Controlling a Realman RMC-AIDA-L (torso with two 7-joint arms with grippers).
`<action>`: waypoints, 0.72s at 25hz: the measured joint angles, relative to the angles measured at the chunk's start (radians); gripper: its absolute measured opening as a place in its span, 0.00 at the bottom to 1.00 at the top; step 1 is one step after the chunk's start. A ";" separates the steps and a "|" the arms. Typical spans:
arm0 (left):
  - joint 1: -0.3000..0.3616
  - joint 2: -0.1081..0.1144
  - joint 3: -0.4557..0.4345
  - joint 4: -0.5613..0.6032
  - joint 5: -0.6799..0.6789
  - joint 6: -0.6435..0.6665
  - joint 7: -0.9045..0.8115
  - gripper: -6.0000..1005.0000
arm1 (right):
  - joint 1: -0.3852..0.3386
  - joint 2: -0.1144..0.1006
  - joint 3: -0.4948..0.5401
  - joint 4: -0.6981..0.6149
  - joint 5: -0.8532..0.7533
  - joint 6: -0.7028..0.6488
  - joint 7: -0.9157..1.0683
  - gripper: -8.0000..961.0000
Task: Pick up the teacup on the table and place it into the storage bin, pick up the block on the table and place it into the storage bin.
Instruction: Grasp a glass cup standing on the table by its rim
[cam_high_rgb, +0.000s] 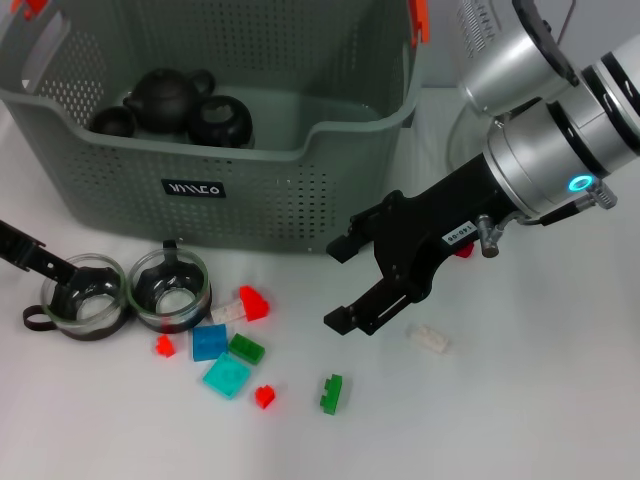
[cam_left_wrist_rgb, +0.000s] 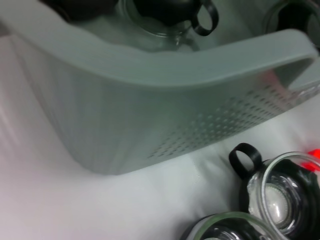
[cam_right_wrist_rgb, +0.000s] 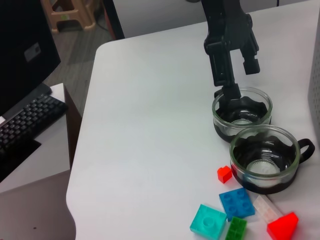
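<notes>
Grey-green perforated plastic, the large storage bin (cam_high_rgb: 250, 190) stands at the far side of the white table (cam_high_rgb: 520, 400), with a small black label (cam_high_rgb: 194, 187) on its near wall and an orange handle clip (cam_high_rgb: 418, 18) at its right rim; dark teaware (cam_high_rgb: 170, 100) already lies inside it. Just in front of the bin, two glass teacups with black inserts sit side by side on the table: the left teacup (cam_high_rgb: 84, 296) and the right teacup (cam_high_rgb: 171, 288). The left hand (cam_right_wrist_rgb: 231, 75), black and slender, reaches in from the left edge and meets the left teacup, one finger dipping inside its rim; it is open and does not grip the glass. The right hand (cam_high_rgb: 350, 285) hovers above the table to the right of the cups, its black fingers spread wide apart and holding nothing. Scattered near the cups lie small toy blocks: a red block (cam_high_rgb: 253, 302), a blue block (cam_high_rgb: 209, 342), a teal flat block (cam_high_rgb: 227, 376), a green block (cam_high_rgb: 330, 393) nearer the front, and a pale clear block (cam_high_rgb: 428, 338) just beside the right hand's lower finger.
</notes>
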 joint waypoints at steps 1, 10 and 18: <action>0.000 -0.003 0.001 0.000 0.007 -0.007 -0.001 0.85 | 0.000 0.000 0.000 0.002 0.000 0.001 0.000 0.98; 0.000 -0.027 0.006 0.009 0.066 -0.085 -0.035 0.85 | -0.003 -0.001 -0.001 0.006 0.000 0.016 -0.002 0.98; 0.005 -0.048 0.003 0.009 0.082 -0.109 -0.040 0.85 | -0.008 -0.003 0.002 0.006 0.000 0.021 -0.012 0.98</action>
